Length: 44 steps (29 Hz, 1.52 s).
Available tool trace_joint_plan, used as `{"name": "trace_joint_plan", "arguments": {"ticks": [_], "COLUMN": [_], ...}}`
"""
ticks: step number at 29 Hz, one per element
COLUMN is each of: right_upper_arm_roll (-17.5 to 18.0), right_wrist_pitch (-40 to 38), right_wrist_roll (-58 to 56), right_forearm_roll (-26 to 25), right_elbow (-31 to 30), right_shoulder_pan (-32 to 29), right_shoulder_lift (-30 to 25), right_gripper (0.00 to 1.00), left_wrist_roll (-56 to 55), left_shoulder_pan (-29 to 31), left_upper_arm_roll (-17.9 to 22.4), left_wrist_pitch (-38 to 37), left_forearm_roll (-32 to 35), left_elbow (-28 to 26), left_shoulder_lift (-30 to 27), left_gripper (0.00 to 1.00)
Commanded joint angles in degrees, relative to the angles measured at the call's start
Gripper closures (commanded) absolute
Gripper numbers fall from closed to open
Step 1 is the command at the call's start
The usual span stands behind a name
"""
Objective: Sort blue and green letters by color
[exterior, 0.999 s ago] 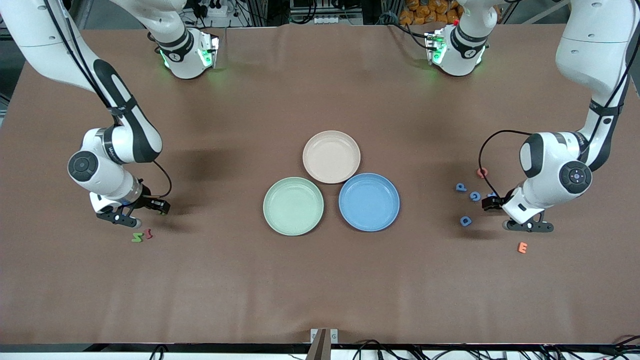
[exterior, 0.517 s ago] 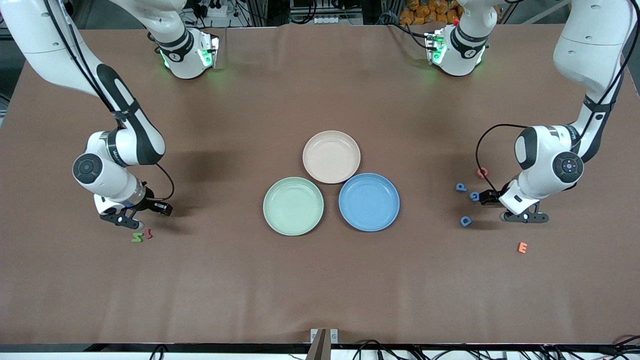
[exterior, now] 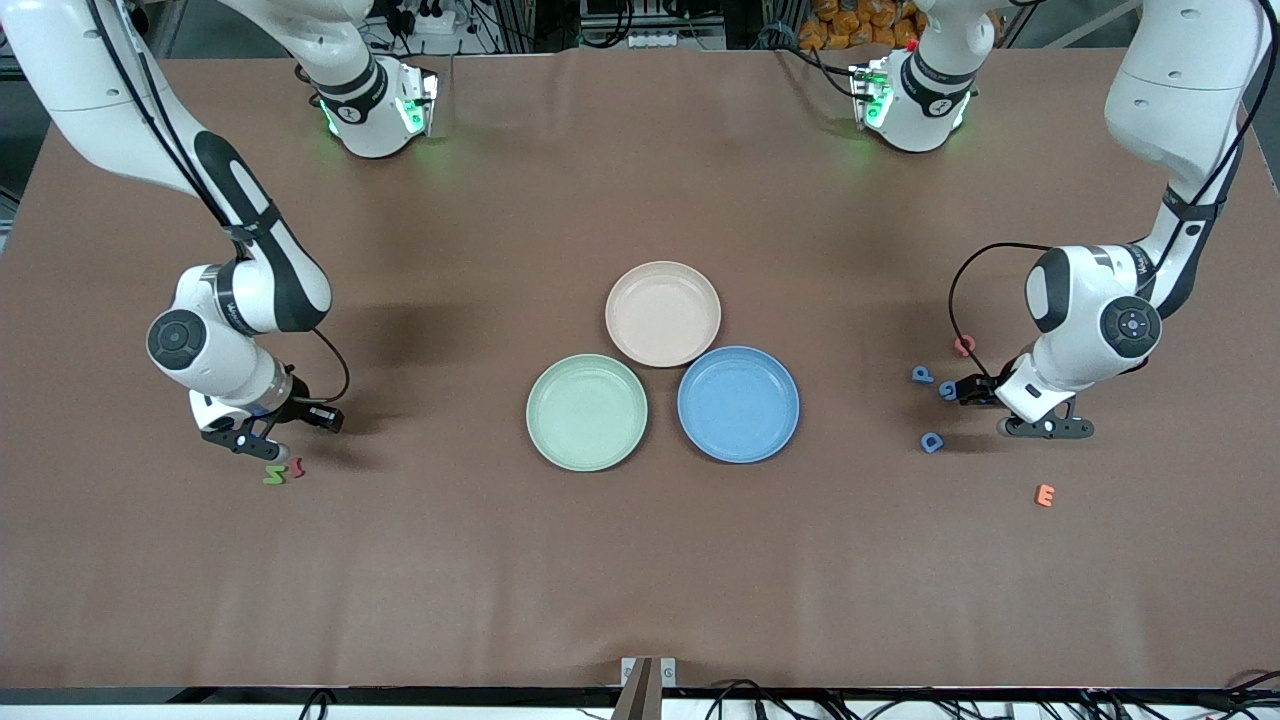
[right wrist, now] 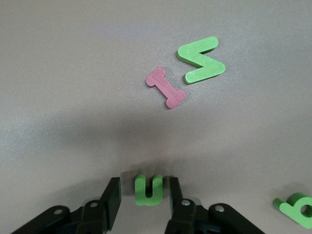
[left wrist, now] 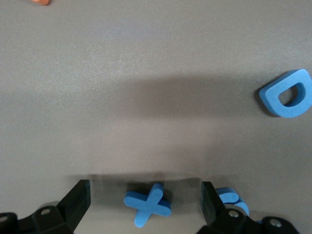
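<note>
My left gripper is open low over the table, its fingers wide on either side of a blue X without touching it. A blue D lies apart, and another blue letter peeks from beside one finger. In the front view the left gripper sits beside the blue P, G and D; the X is hidden there. My right gripper is open, straddling a green U with small gaps on both sides. A green Z and another green letter lie nearby.
Three empty plates sit mid-table: green, blue and beige. A pink I lies beside the Z. A red letter and an orange E lie near the blue letters.
The left gripper has moved a little away from the front camera, toward the blue letters. The right gripper has barely shifted.
</note>
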Motion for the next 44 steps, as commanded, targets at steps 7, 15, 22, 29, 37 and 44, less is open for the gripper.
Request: {"name": "trace_joint_plan", "arguments": {"ticks": [7, 15, 22, 29, 37, 44], "right_upper_arm_roll": [-6.0, -9.3, -11.5, -15.7, -15.7, -15.8], "right_wrist_pitch": [5.9, 8.5, 13.8, 15.8, 19.0, 21.3], "right_wrist_roll": [-0.6, 0.2, 3.7, 6.8, 11.4, 13.2], "right_forearm_roll": [-1.1, -1.0, -0.8, -0.4, -0.1, 0.9], "right_elbow": [-6.1, -8.0, -9.3, -9.4, -8.9, -8.9], "right_shoulder_pan": [-4.0, -3.7, -2.9, 0.3, 0.3, 0.3], "right_shoulder_lift": [-2.4, -1.8, -1.3, 0.6, 2.5, 3.0], "right_gripper": [0.0, 0.0, 0.0, 0.0, 0.0, 0.0], "left_wrist_roll": [-8.2, -14.2, -18.0, -23.0, -28.2, -32.5], "left_shoulder_pan": [-6.9, -10.9, -13.9, -17.7, -21.8, -23.8], "left_upper_arm_roll": [0.2, -0.1, -0.2, -0.3, -0.3, -0.3], "left_wrist_pitch": [-9.8, -10.6, -11.1, -11.4, -11.5, -11.4], "left_forearm_roll": [0.1, -0.1, -0.2, -2.0, -3.2, -3.2], "left_elbow": [3.1, 3.7, 3.8, 4.4, 6.2, 11.2], "left_shoulder_lift": [-5.0, -5.6, -5.7, -5.7, -4.2, 0.6], "left_gripper": [0.94, 0.94, 0.94, 0.94, 0.94, 0.93]}}
